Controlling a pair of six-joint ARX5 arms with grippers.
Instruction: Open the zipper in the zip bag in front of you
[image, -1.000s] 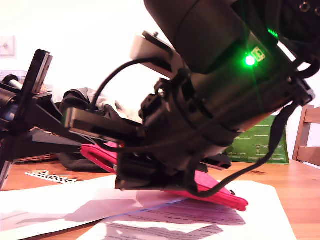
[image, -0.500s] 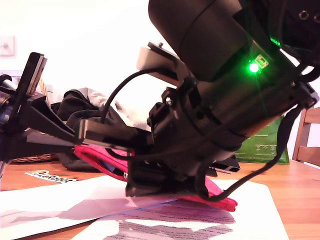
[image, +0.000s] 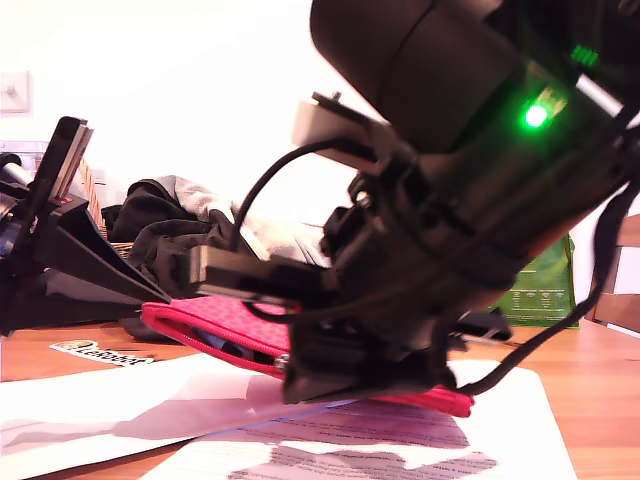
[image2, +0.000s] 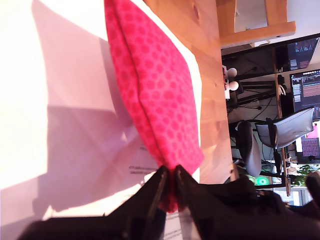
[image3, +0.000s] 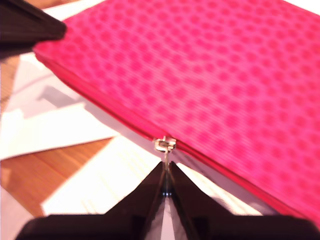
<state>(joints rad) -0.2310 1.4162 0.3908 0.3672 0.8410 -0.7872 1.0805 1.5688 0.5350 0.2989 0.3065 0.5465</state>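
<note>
The pink-red zip bag (image: 225, 318) lies tilted over white paper, its end at the exterior view's left lifted. My first gripper (image2: 171, 186) is shut on that end's corner and reaches in from the exterior view's left (image: 155, 298). The zipper (image3: 100, 102) runs along the bag's long front edge. My second gripper (image3: 165, 182) is shut on the pull tab just below the silver slider (image3: 164, 145). In the exterior view the slider (image: 284, 360) sits under the big near arm, with a dark open gap in the zipper to its left. The bag (image2: 155, 85) (image3: 215, 75) fills most of the second wrist view.
White paper sheets (image: 120, 400) cover the wooden table (image: 600, 400). A heap of dark clothing (image: 180, 225) lies behind the bag, and a green bag (image: 545, 290) stands at the exterior view's right. A LeRobot sticker (image: 100, 352) lies near the first arm. Office chairs and monitors (image2: 305, 85) stand beyond the table.
The second gripper has moved toward the exterior view's right with the pull tab, dragging the slider along. The open gap in the zipper has grown and the bag's lifted end has sunk slightly.
</note>
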